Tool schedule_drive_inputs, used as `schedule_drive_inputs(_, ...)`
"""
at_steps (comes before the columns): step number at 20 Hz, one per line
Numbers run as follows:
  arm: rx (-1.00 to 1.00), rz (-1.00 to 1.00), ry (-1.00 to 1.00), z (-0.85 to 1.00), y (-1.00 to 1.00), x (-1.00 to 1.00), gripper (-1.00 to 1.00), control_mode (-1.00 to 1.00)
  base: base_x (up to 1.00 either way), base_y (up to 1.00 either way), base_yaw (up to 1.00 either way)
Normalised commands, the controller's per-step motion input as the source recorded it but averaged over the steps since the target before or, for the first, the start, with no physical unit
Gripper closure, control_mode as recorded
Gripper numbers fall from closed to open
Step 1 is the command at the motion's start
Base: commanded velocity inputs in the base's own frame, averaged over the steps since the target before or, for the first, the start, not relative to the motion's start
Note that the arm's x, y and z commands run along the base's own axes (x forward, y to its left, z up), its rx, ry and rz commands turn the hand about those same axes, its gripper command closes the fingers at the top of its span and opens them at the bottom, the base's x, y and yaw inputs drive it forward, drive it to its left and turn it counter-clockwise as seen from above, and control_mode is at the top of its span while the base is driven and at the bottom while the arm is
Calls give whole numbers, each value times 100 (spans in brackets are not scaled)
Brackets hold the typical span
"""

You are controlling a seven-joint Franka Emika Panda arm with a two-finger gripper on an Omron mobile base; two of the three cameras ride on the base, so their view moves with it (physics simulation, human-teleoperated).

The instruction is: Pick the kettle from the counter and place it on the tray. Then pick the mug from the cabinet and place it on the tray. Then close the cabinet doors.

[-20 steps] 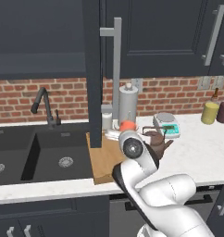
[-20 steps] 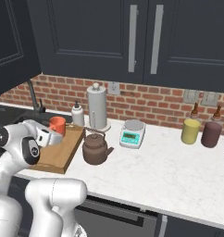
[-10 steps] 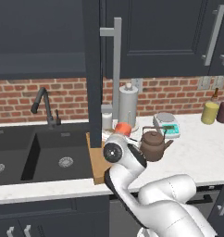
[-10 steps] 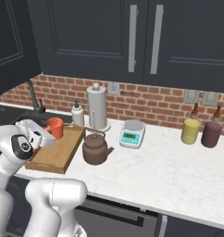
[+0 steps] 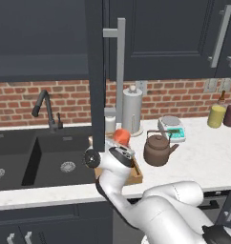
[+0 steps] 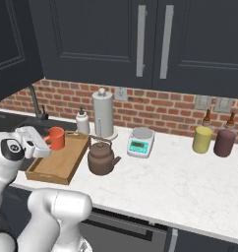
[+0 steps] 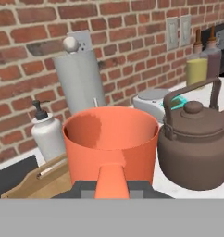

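Note:
My gripper (image 6: 44,143) is shut on the handle of the orange-red mug (image 6: 56,138), holding it upright just above the wooden tray (image 6: 48,171). In the hand view the mug (image 7: 111,136) stands close ahead, its handle between the fingertips of the gripper (image 7: 111,189). The dark brown kettle (image 6: 101,157) stands on the white counter (image 6: 180,182), right beside the tray's right rim. The cabinet door (image 5: 95,71) hangs open, edge-on above the tray, with its silver bar handle (image 5: 120,71) towards me. From the left base view the arm hides most of the tray (image 5: 136,174), and the mug (image 5: 121,137) rises above the gripper (image 5: 121,151).
Behind the tray stand a paper towel holder (image 6: 103,113) and a soap bottle (image 6: 82,122). A kitchen scale (image 6: 140,141) sits right of the kettle. A yellow jar (image 6: 203,139) and a maroon jar (image 6: 224,142) stand far right. The black sink (image 5: 41,159) lies left of the tray.
The mug has come slightly down and to the left over the tray, still in my grip. The arm's elbow has swung left. The kettle has not moved.

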Motion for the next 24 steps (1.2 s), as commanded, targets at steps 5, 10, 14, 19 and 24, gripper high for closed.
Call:
schedule_drive_inputs(5,0,-10,0,-23,7,25,100,-100,0,0,0)
schedule_drive_inputs(10,0,-5,-1,-27,0,30,100,-100,0,0,0)
schedule_drive_inputs(14,0,-2,-1,-24,0,29,100,-100,0,0,0)
schedule_drive_inputs(19,0,0,-2,-19,0,26,100,-100,0,0,0)
schedule_drive_inputs(24,-1,0,-1,-18,7,25,100,-100,0,0,0)
